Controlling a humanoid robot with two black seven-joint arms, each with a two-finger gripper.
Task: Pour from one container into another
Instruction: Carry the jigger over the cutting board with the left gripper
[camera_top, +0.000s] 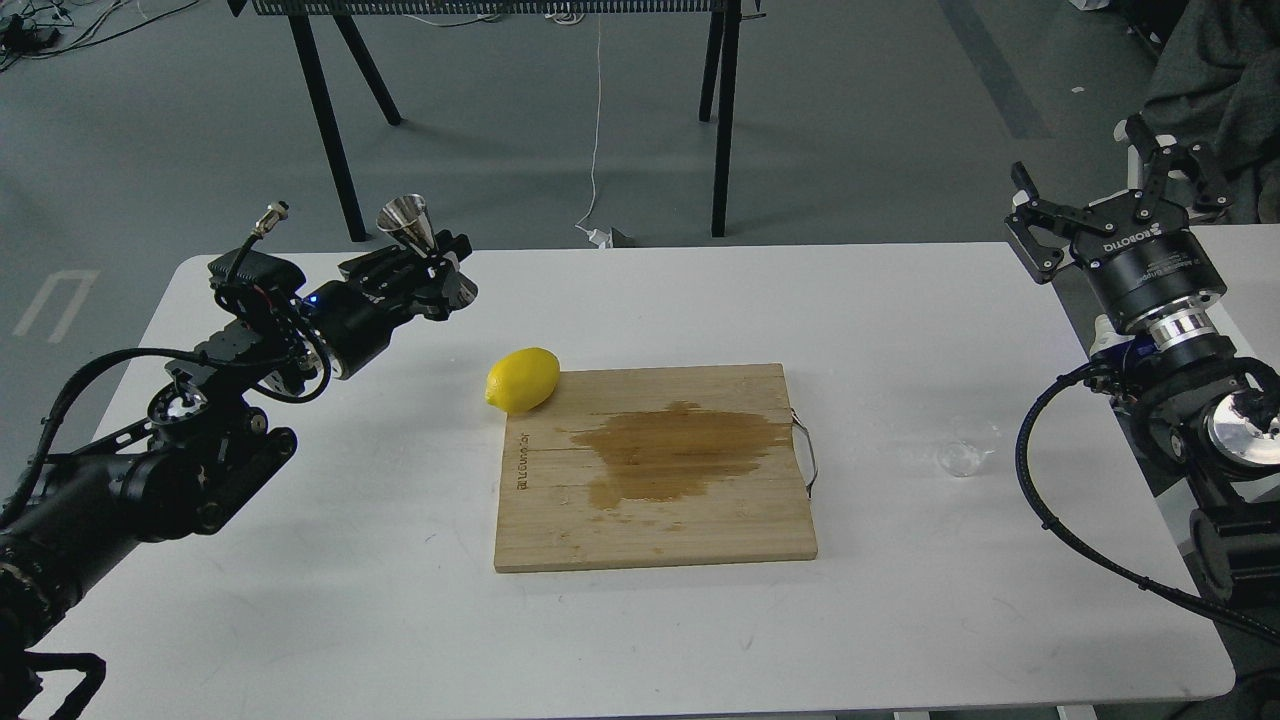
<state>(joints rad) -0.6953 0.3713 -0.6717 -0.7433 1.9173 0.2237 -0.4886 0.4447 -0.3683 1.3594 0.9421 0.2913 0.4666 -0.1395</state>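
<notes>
My left gripper (440, 268) is shut on the waist of the steel jigger (412, 228) and holds it upright, high above the back left of the white table (300, 560). The small clear glass cup (966, 447) stands on the table at the right, just right of the cutting board's handle. Well behind the cup and beyond the table's right edge, my right gripper (1115, 190) hangs open with nothing between its fingers.
A wooden cutting board (655, 520) with a brown wet stain lies in the middle of the table. A yellow lemon (523, 380) rests at its back left corner. Black table legs stand on the floor behind.
</notes>
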